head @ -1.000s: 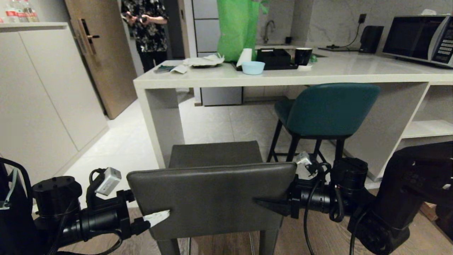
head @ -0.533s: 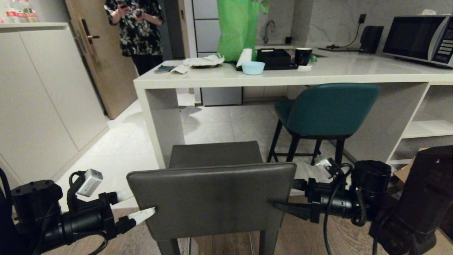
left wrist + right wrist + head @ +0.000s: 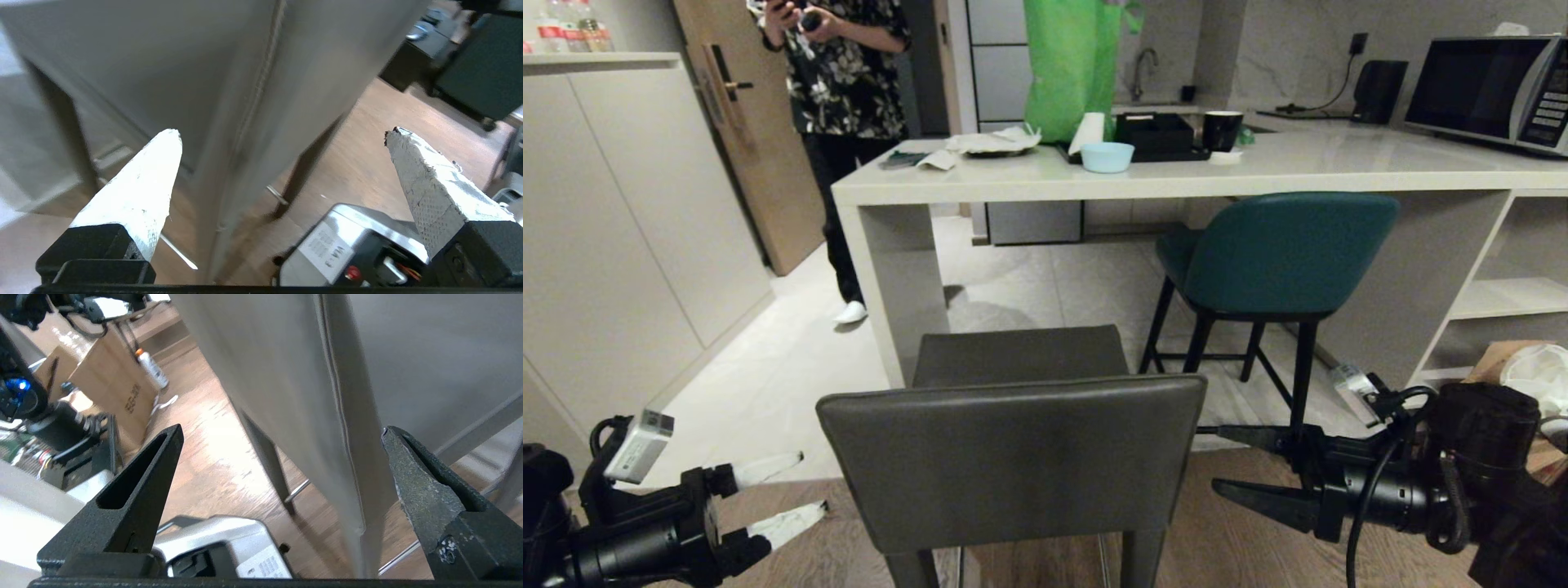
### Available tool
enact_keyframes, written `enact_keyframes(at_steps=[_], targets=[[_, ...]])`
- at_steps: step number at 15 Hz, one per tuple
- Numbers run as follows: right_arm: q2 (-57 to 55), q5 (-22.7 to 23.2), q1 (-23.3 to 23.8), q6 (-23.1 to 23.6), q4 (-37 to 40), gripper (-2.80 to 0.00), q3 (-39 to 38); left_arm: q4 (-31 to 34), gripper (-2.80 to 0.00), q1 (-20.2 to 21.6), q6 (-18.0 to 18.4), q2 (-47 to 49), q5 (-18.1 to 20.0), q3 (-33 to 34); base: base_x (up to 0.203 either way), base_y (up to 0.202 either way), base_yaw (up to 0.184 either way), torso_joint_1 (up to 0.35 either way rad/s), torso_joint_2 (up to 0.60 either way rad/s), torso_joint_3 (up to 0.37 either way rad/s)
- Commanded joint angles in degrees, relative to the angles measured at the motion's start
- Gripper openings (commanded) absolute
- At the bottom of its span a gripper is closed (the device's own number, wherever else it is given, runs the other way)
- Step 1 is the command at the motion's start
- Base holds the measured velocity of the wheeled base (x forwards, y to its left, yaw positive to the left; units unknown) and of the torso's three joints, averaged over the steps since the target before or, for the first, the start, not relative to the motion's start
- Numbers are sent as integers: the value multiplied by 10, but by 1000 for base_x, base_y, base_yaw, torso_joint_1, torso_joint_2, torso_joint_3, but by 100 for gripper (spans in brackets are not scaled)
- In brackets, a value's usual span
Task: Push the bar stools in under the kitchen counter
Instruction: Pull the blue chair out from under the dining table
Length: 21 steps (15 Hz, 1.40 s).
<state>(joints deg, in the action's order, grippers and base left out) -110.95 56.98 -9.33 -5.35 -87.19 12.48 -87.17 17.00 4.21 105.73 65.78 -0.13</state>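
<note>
Both grippers have drawn outward from the grey stool (image 3: pixel 1013 457): a second ago their fingertips overlapped the backrest's side edges, now the left gripper (image 3: pixel 784 494) and right gripper (image 3: pixel 1237 465) stand clear to either side, jaws spread wide and holding nothing. This likely marks a release, perhaps ahead of re-positioning for a push, as the grey stool remains short of the bench (image 3: pixel 1176 175), between the two grippers. The teal stool (image 3: pixel 1282 253) sits beyond the right gripper, partly under the bench. Each arm reaches low, its gripper pointing inward at backrest height. A person (image 3: pixel 841 73) stands beyond the left gripper.
</note>
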Motion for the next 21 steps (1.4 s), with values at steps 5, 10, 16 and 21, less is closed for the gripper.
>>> enact_keyframes(at_steps=[5, 10, 16, 21], targets=[[143, -177, 21, -30, -5, 0, -45, -5, 0, 79, -44, -109, -91, -16, 0, 0, 0, 0, 0, 0], [303, -502, 1, -13, 169, 0, 79, 32, 0, -53, -150, -179, -448, -107, 0, 0, 0, 0, 0, 0], [483, -745, -22, 39, 499, 0, 214, 356, 0, -110, -173, -335, -635, -246, 0, 0, 0, 0, 0, 0], [585, -751, -21, 81, 501, 0, 213, 603, 0, -249, -225, -546, -647, -311, 0, 0, 0, 0, 0, 0]])
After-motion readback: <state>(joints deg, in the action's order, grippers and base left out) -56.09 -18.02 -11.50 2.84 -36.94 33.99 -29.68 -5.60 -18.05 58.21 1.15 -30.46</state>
